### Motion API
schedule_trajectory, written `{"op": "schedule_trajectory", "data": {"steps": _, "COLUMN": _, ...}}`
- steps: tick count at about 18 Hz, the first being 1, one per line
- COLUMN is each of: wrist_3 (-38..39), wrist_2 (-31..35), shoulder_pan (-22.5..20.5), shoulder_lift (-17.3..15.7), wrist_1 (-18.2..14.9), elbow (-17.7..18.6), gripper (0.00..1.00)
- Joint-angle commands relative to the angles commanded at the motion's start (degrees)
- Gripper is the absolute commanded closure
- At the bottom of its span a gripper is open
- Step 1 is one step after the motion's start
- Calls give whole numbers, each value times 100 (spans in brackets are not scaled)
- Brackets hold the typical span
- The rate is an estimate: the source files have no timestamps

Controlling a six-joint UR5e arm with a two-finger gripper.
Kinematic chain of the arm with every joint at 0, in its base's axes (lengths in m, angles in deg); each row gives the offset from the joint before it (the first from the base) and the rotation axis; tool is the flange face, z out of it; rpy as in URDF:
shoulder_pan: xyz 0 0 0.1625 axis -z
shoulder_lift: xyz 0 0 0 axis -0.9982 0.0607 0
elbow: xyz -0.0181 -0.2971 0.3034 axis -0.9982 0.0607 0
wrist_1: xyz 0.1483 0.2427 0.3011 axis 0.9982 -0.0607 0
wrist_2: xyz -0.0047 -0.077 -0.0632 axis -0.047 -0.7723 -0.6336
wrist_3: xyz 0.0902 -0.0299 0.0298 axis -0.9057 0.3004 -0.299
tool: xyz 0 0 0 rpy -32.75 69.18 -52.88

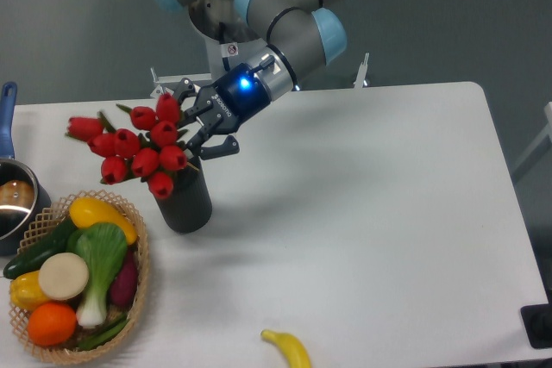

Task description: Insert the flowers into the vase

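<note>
The red tulips (138, 148) lean to the left out of the mouth of the black vase (184, 200), which stands left of the table's middle. Their buds fan out over the vase's rim. The stems are hidden behind the buds and the vase wall. My gripper (203, 120) is just right of the bunch, above the vase mouth. Its jaws stand spread apart, both fingers to the right of the buds. I see no stem pinched between them.
A wicker basket (138, 286) with vegetables and fruit stands at the front left, close to the vase. A blue-handled metal pot (13, 196) is at the left edge. A banana (289, 348) lies near the front edge.
</note>
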Motion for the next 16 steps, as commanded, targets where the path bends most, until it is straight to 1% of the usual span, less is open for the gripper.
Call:
{"op": "schedule_trajectory", "data": {"steps": 2, "wrist_3": 9, "wrist_2": 9, "shoulder_pan": -9, "shoulder_lift": -17, "wrist_1": 0, "elbow": 53, "gripper": 27}}
{"op": "schedule_trajectory", "data": {"steps": 4, "wrist_3": 9, "wrist_2": 78, "shoulder_pan": -9, "shoulder_lift": -70, "wrist_1": 0, "elbow": 97, "gripper": 9}}
{"op": "schedule_trajectory", "data": {"steps": 5, "wrist_3": 17, "wrist_2": 157, "shoulder_pan": 0, "shoulder_lift": -114, "wrist_1": -9, "elbow": 114, "gripper": 3}}
{"op": "schedule_trajectory", "data": {"steps": 6, "wrist_3": 18, "wrist_2": 210, "shoulder_pan": -9, "shoulder_lift": -123, "wrist_1": 0, "elbow": 149, "gripper": 1}}
{"op": "schedule_trajectory", "data": {"steps": 10, "wrist_3": 18, "wrist_2": 220, "shoulder_pan": -35, "shoulder_lift": -193, "wrist_1": 0, "elbow": 220, "gripper": 0}}
{"op": "schedule_trajectory", "data": {"steps": 12, "wrist_3": 18, "wrist_2": 246, "shoulder_pan": -88, "shoulder_lift": -316, "wrist_1": -9, "elbow": 264, "gripper": 0}}
{"op": "schedule_trajectory", "data": {"steps": 16, "wrist_3": 44, "wrist_2": 518, "shoulder_pan": -220, "shoulder_lift": -430, "wrist_1": -9, "elbow": 255, "gripper": 0}}
